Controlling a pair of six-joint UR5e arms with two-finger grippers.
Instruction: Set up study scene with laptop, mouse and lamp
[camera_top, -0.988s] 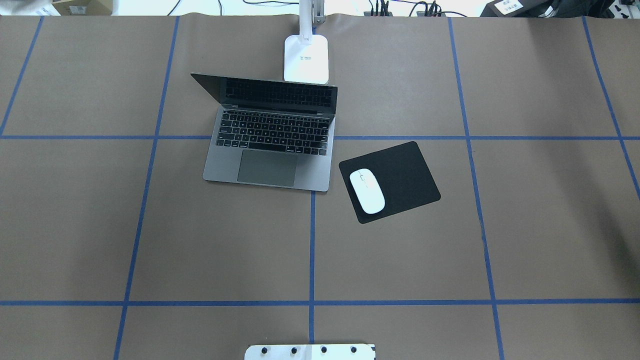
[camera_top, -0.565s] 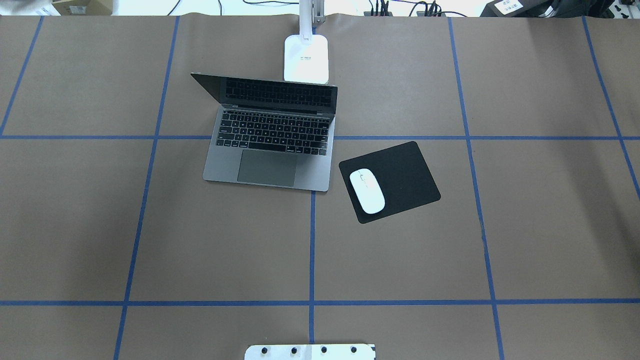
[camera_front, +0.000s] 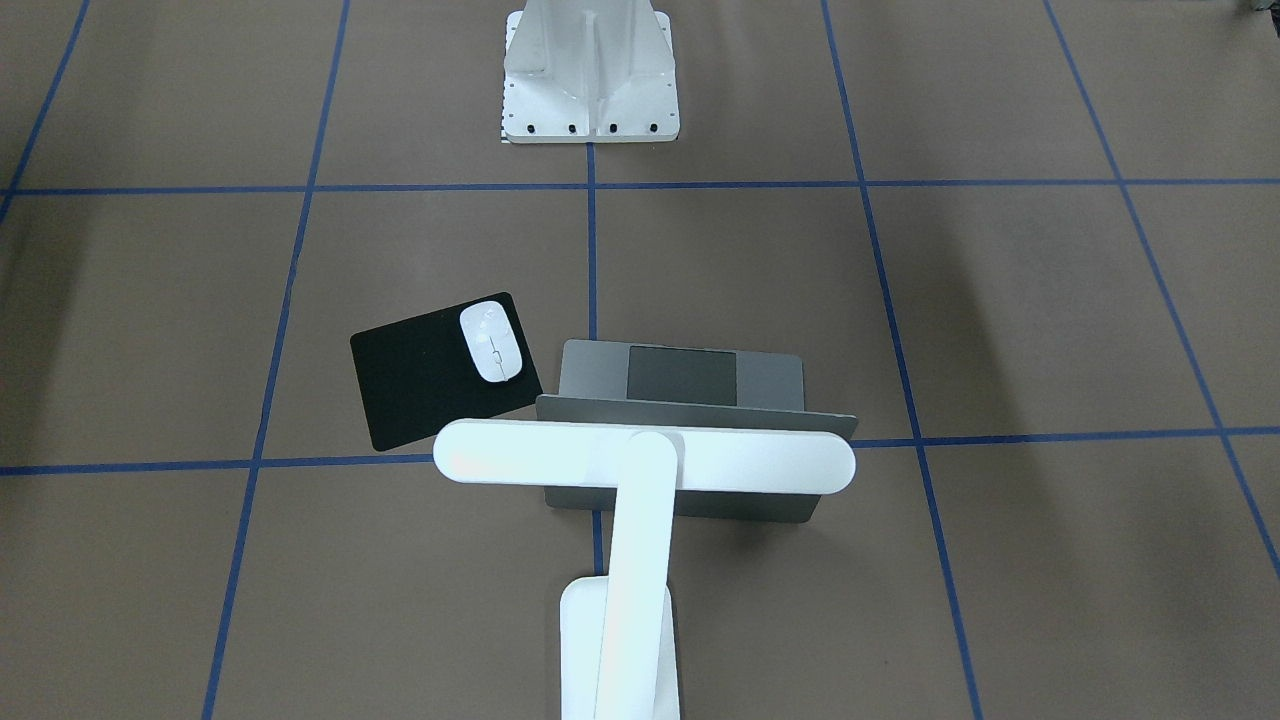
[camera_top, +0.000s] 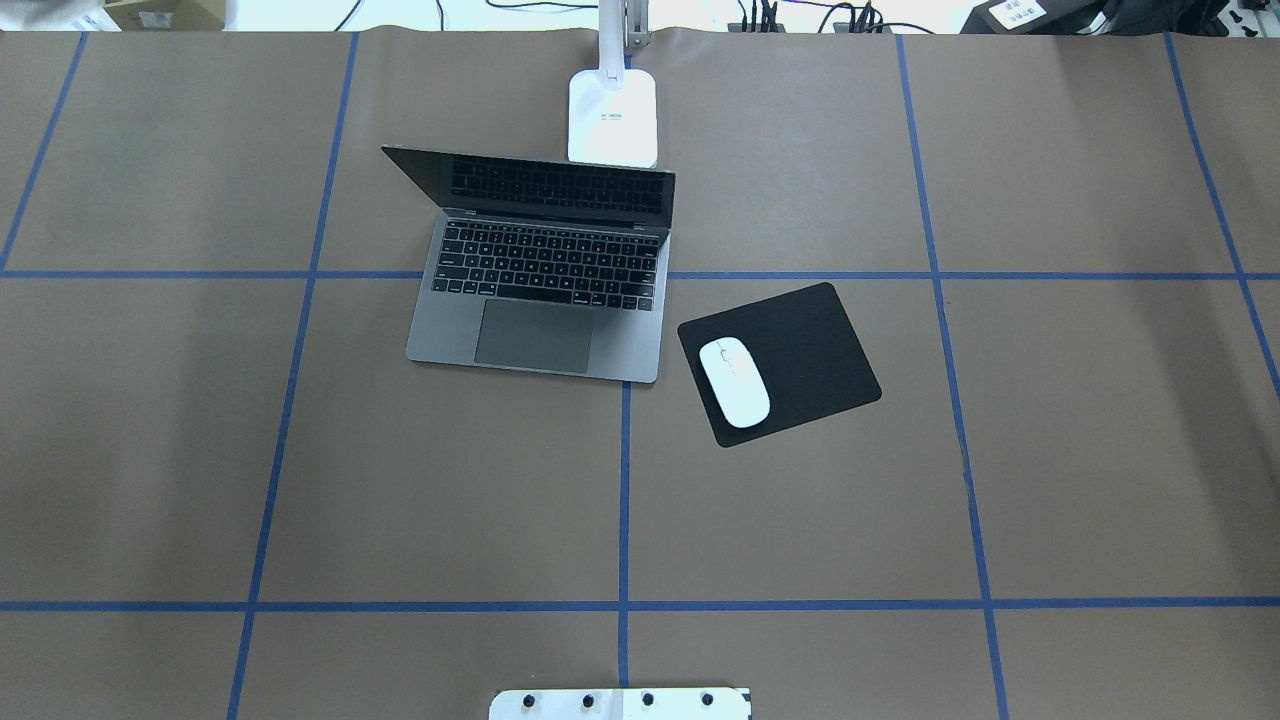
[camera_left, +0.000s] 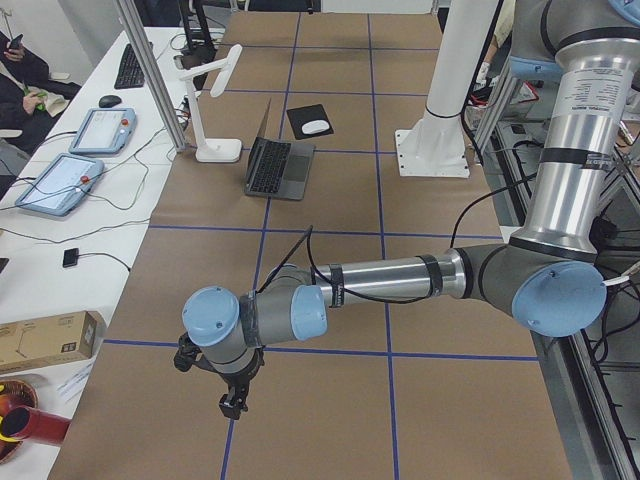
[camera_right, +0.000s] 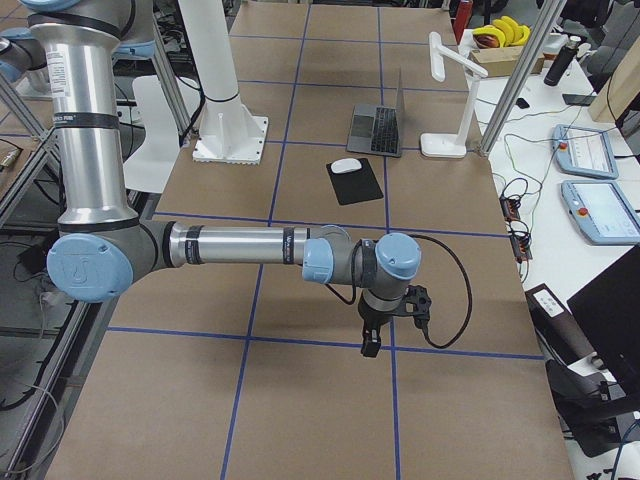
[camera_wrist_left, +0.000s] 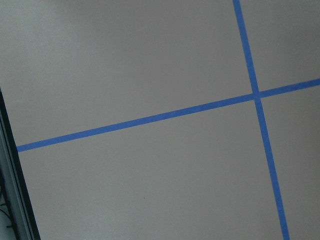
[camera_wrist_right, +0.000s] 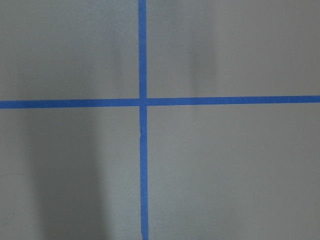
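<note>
Jaws wide open on left gripper (camera_left: 232, 408) and right gripper (camera_right: 370, 348), both well apart from small white glossy oval mouse (camera_top: 734, 382), lying 11-to-5 overhead on flat black mouse pad (camera_top: 810, 340), 4 o'clock of open thin space-grey metal laptop (camera_top: 545, 265), judged nearer the right gripper.

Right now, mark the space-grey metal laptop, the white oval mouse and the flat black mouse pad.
space-grey metal laptop (camera_top: 533, 337): overhead exterior view, trackpad.
white oval mouse (camera_top: 734, 382): overhead exterior view, shell centre.
flat black mouse pad (camera_top: 820, 345): overhead exterior view, bare right half.
</note>
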